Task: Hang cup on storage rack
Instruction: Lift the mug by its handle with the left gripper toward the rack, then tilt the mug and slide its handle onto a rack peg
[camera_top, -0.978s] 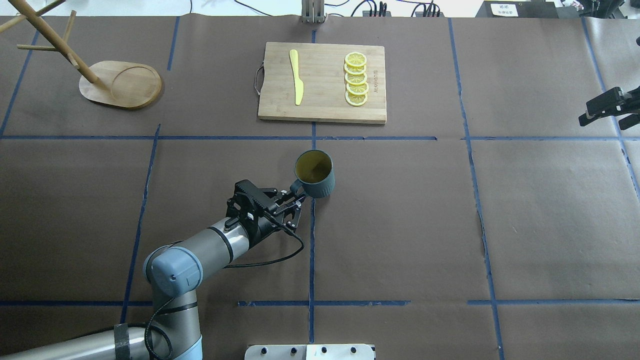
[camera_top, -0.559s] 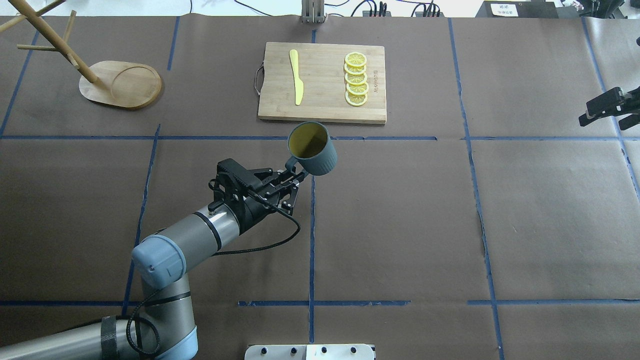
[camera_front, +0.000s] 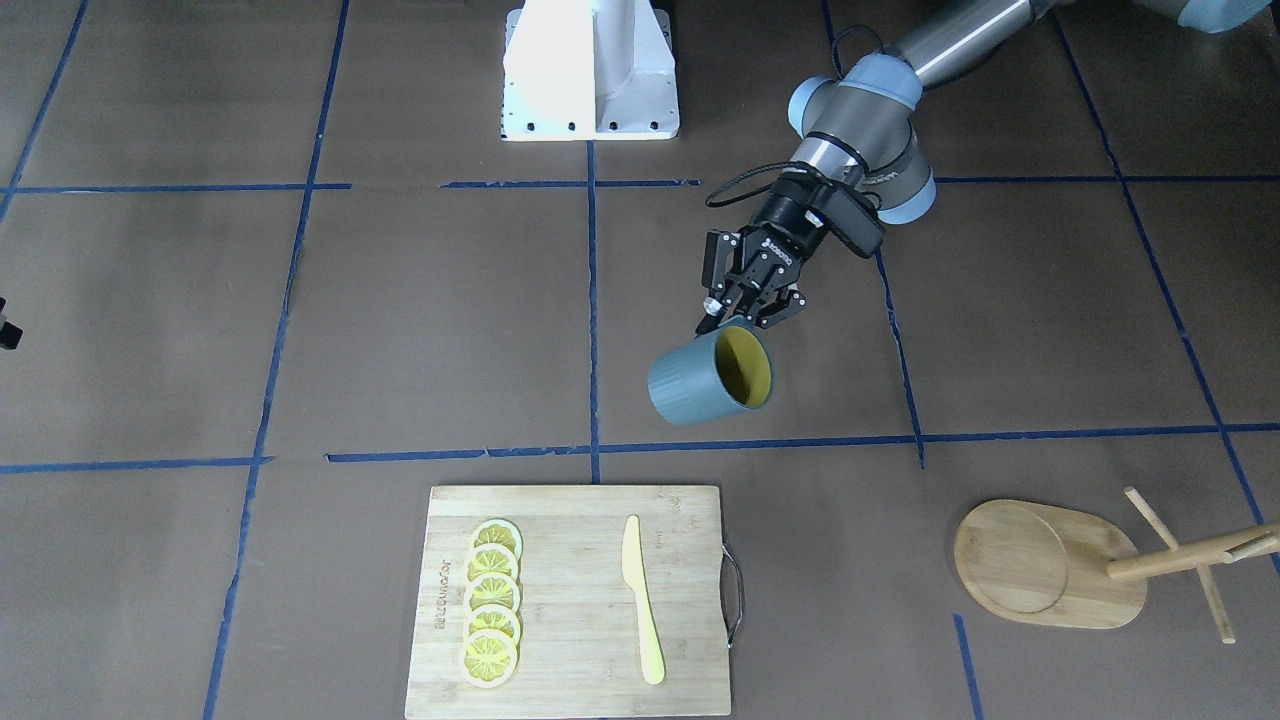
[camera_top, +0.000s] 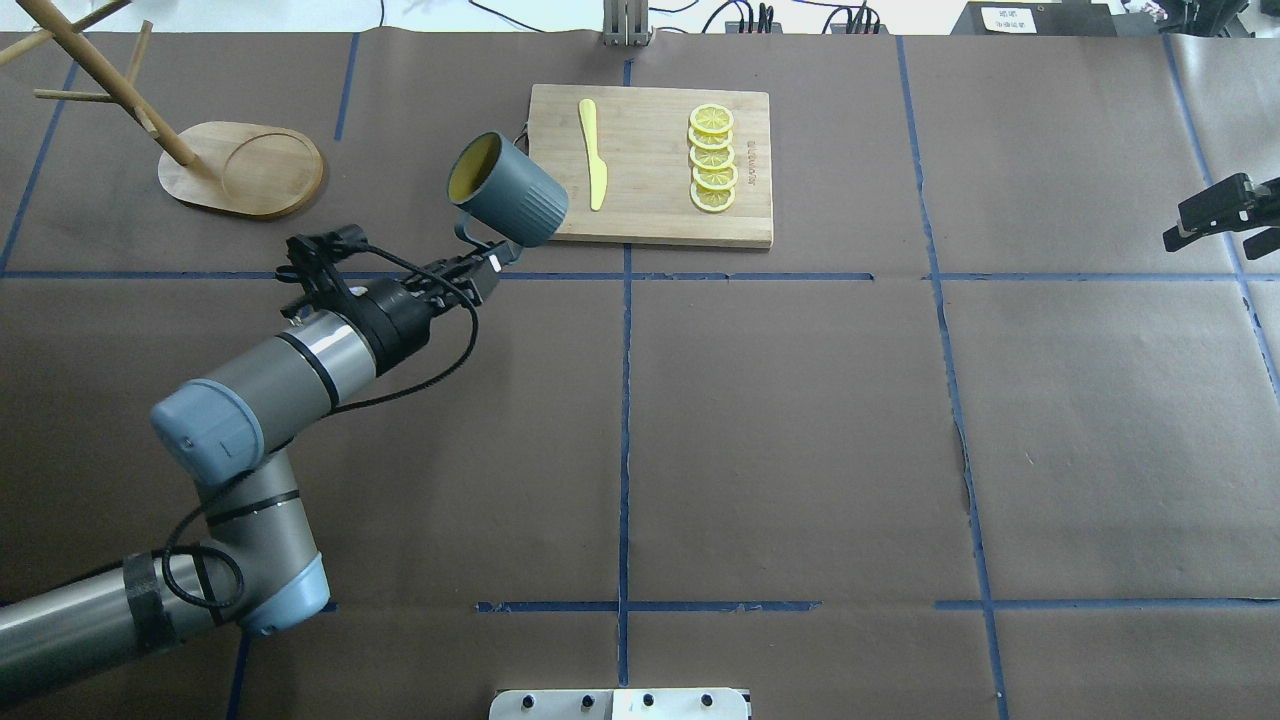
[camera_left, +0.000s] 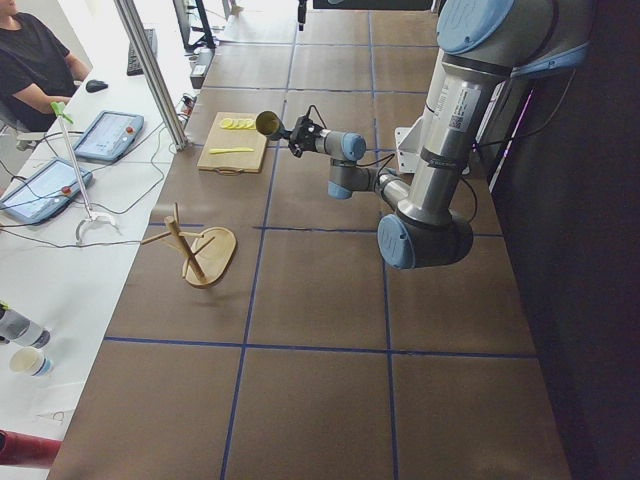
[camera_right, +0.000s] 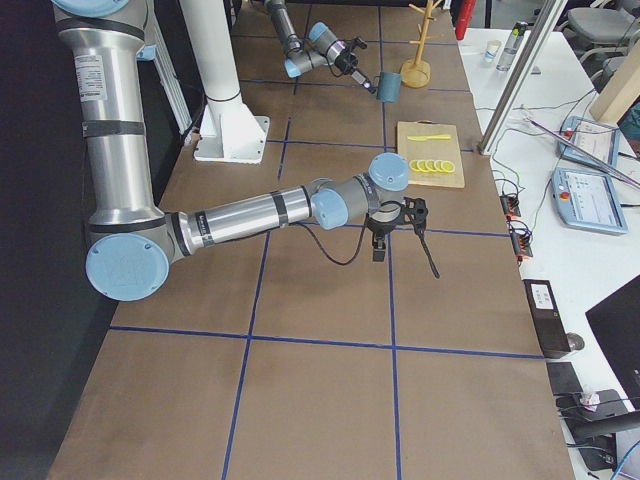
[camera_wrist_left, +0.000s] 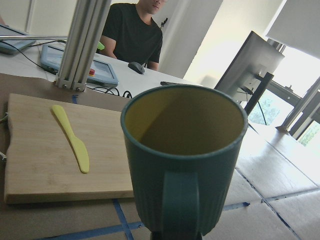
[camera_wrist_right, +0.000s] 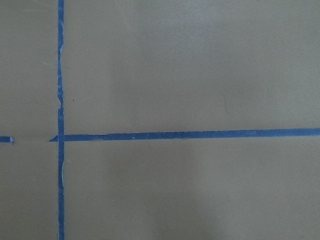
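The dark teal-grey cup, yellow inside, hangs in the air, tilted with its mouth toward the rack. It also shows in the front view and fills the left wrist view. My left gripper is shut on the cup's handle, just above the cup in the front view. The bamboo storage rack stands at the far left, its post and pegs leaning out of frame; it also shows in the front view. My right gripper is open and empty at the table's right edge.
A bamboo cutting board lies at the far middle, right of the cup, with a yellow knife and several lemon slices. Brown paper with blue tape lines covers the table. A person sits beyond the far edge.
My left gripper has lifted the cup off the table and carried it left and away from me, toward the rack; the cup has tipped further. The right arm has not moved.
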